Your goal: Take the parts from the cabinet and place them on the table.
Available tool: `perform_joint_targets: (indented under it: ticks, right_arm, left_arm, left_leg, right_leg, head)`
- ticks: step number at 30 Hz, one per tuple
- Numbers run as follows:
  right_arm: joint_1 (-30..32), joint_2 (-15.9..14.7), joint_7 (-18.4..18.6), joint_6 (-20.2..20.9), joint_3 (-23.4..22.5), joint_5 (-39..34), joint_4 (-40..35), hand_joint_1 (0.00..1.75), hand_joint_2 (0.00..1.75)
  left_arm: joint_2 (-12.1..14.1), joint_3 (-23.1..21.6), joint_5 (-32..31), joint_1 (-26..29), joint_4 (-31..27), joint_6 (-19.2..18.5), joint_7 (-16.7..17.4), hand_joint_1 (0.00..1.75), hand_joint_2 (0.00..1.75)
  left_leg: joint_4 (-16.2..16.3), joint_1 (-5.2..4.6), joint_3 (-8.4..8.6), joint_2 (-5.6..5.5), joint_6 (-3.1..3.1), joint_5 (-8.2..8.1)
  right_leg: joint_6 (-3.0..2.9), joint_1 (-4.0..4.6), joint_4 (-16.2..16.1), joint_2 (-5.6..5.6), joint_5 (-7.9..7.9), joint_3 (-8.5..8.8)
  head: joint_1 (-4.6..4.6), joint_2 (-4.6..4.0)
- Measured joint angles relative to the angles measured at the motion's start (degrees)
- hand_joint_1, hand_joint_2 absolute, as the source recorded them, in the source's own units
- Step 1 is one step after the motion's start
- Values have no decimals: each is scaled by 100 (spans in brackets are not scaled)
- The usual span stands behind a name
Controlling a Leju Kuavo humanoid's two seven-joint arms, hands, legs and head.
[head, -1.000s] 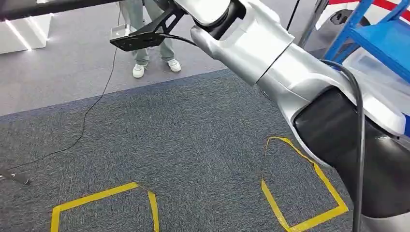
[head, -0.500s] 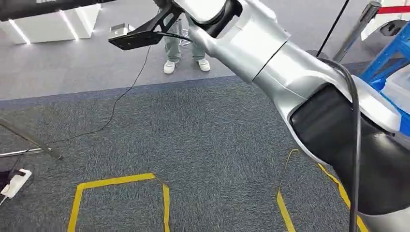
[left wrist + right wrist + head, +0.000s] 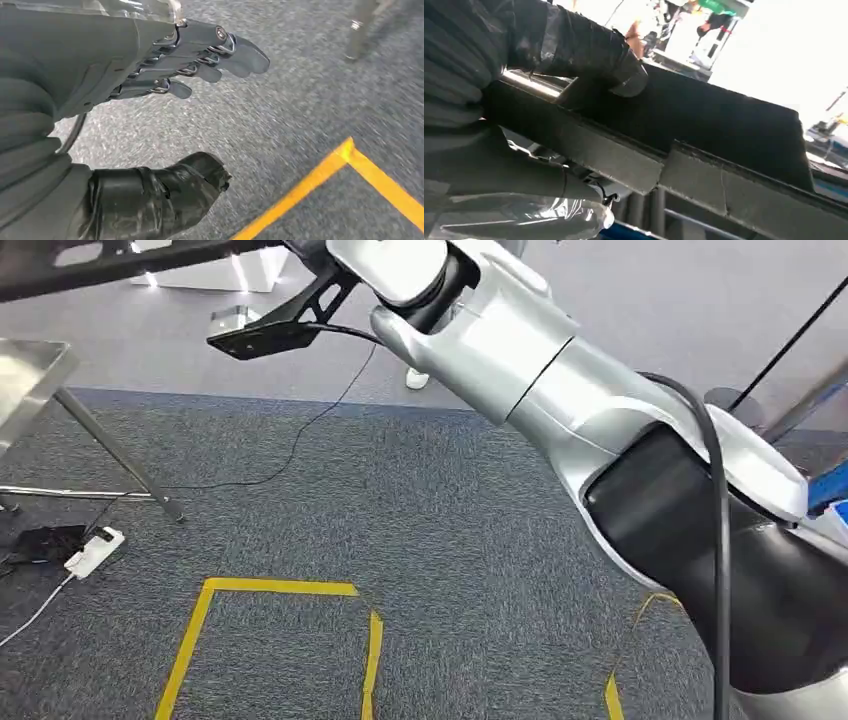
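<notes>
Right robot hand (image 3: 524,90) wrapped around a long dark flat part (image 3: 704,135), thumb pressed on its upper face, a shiny metal rod just beside the thumb. Same dark part (image 3: 110,262) carried high across the upper edge of the head view, above grey carpet (image 3: 400,530). Left robot hand (image 3: 165,100) hanging over the carpet, holding nothing, fingers (image 3: 220,55) stretched out and well apart from the thumb. Yellow tape outline (image 3: 280,620) on the carpet below. Corner of a metal counter (image 3: 25,375) at the left, its slanted leg reaching the floor near a white power strip (image 3: 92,550).
</notes>
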Motion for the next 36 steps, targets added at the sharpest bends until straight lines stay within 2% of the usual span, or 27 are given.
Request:
perform_joint_targets:
  ticks: [2,3,4,5,7,8,9,10,11,13,15,17,18,19,20,21,24,25,26,28,29,30,32,33,34,35,36]
  right_arm:
    - [3,4,9,-7,0,0,7,175,175]
    - [0,11,24,-11,0,4,9,175,175]
    - [4,15,33,-13,0,11,9,175,175]
    - [-6,48,39,-26,0,39,9,175,175]
    - [17,88,63,-33,0,72,17,175,175]
    - [26,113,83,-37,0,74,18,175,175]
    - [27,138,87,-42,0,74,17,175,175]
    - [31,175,98,-50,0,74,20,175,175]
    - [21,177,105,-66,0,74,24,175,175]
    - [41,186,109,-81,0,74,31,175,175]
    - [92,206,101,-83,0,74,37,175,175]
    - [110,225,101,-85,0,74,50,175,175]
    - [107,232,101,-90,0,74,55,175,175]
    - [95,238,103,-94,0,74,55,175,175]
    - [77,247,113,-109,-7,74,63,175,175]
    - [76,256,116,-120,-7,76,72,175,175]
    - [86,308,118,-142,-7,94,81,175,175]
    - [87,312,118,-144,-7,98,83,175,175]
    - [82,313,118,-153,-7,98,85,175,175]
    - [92,286,118,-157,-15,103,116,175,175]
    - [113,271,118,-157,-15,103,131,175,175]
    - [132,256,118,-157,-15,103,142,175,175]
    - [138,234,98,-157,-15,105,162,175,175]
    - [129,214,83,-157,-20,120,162,175,175]
    - [114,201,72,-162,-28,140,162,175,175]
    - [105,179,66,-166,-44,164,164,175,175]
    - [87,179,42,-184,-57,175,164,175,175]
  left_arm:
    - [4,24,0,-1,0,-2,28,0,175]
    - [7,31,0,1,0,-4,37,0,175]
    - [-6,35,0,6,0,-9,41,0,175]
    - [0,44,-2,-16,-2,-9,54,0,175]
    - [13,63,0,-5,-2,-15,92,0,175]
    - [2,68,-2,3,-2,-15,100,0,175]
    - [20,70,-2,13,-2,-13,111,0,175]
    - [-2,70,-4,19,2,-13,125,0,175]
    - [24,83,-4,7,2,-13,125,0,175]
    - [46,120,-4,-21,2,-20,125,0,175]
    - [39,127,0,-14,2,-31,127,0,175]
    - [46,133,13,-13,2,-33,125,0,175]
    - [59,133,13,-14,2,-33,125,0,175]
    - [61,142,13,-23,-2,-35,122,0,175]
    - [63,153,13,-28,-7,-42,122,0,175]
    - [66,166,13,-19,-11,-41,129,0,175]
    - [63,170,-4,-16,-11,-31,144,0,175]
    - [59,170,-9,-6,-13,-18,146,0,175]
    - [63,177,-15,-11,-13,-7,146,0,175]
    - [63,179,-37,-21,-13,-2,151,0,175]
    - [59,179,-61,-18,-13,0,168,0,175]
    - [57,179,-68,-13,-13,2,179,0,175]
    - [57,179,-81,-11,-13,26,184,0,175]
    - [57,179,-96,-11,-13,37,184,0,175]
    - [52,179,-114,-9,-13,44,181,0,175]
    - [35,179,-116,-12,-13,44,173,0,175]
    - [33,181,-118,-25,-13,44,149,0,175]
  left_leg:
    - [4,-29,11,-182,-1,2]
    - [4,-36,25,-266,-2,2]
    - [-7,6,15,-315,-14,10]
    - [11,-18,-39,-379,-64,37]
    - [-34,95,-90,-525,-148,84]
    - [-74,90,-84,-606,-207,116]
    - [-84,95,-110,-573,-211,107]
    - [33,17,-146,-147,-237,32]
    - [349,21,-295,119,-270,-155]
    - [1193,31,-699,307,-321,-509]
    - [1487,49,-839,349,-359,-521]
    - [843,61,-459,391,-381,-182]
    - [389,56,-173,503,-388,2]
    - [16,20,5,753,-401,-19]
    - [2,-29,49,739,-300,-25]
    - [13,-29,25,615,-200,-20]
    - [-6,-15,24,450,-102,-4]
    - [-23,-3,38,393,-64,2]
    - [-23,-10,36,342,-17,2]
    - [-23,-27,30,210,23,6]
    - [-23,-43,27,129,31,7]
    - [-23,-57,29,53,32,7]
    - [-21,-76,35,-106,34,10]
    - [-21,-83,44,-177,32,15]
    - [-23,-76,45,-245,30,17]
    - [-19,-83,16,-292,1,33]
    - [-17,-53,-14,-367,-29,53]
  right_leg:
    - [-83,10,-811,66,525,331]
    - [-145,11,-1354,241,815,581]
    - [-217,-22,-1560,565,774,666]
    - [-214,-19,-1663,679,836,699]
    - [-209,62,-1702,511,809,723]
    - [-235,49,-1758,439,830,750]
    - [-224,-39,-1871,322,880,827]
    - [-230,-22,-1938,255,898,875]
    - [-255,-18,-1952,156,901,894]
    - [-263,-13,-1941,-29,884,903]
    - [-256,-13,-1926,-196,864,900]
    - [-222,-16,-1877,-372,815,898]
    - [-191,-23,-1837,-452,777,903]
    - [-149,-2,-1786,-526,732,899]
    - [-114,49,-1749,-558,688,869]
    - [-93,58,-1762,-613,690,877]
    - [-23,63,-1770,-738,645,919]
    - [24,12,-1636,-455,523,886]
    - [18,-12,-1338,-215,338,759]
    - [5,-2,-413,-58,-44,295]
    - [-6,2,-65,-24,-112,91]
    - [-24,3,-1,-7,-47,19]
    - [-93,23,-560,35,389,214]
    - [-142,47,-1037,131,653,426]
    - [-199,52,-1494,369,866,628]
    - [-247,29,-1628,541,808,696]
    - [-220,45,-1709,470,828,735]
  head:
    - [2,0]
    - [2,0]
    - [-4,0]
    - [-70,2]
    - [-33,0]
    - [-35,2]
    - [-20,0]
    - [-51,0]
    - [-90,0]
    - [-98,0]
    - [-101,0]
    - [-101,0]
    - [-101,0]
    - [-101,0]
    - [-117,0]
    - [-87,0]
    - [-79,0]
    - [-74,0]
    - [-85,2]
    - [-77,0]
    - [-74,0]
    - [-74,0]
    - [-77,0]
    - [-74,0]
    - [-77,0]
    - [-92,0]
    - [-83,0]
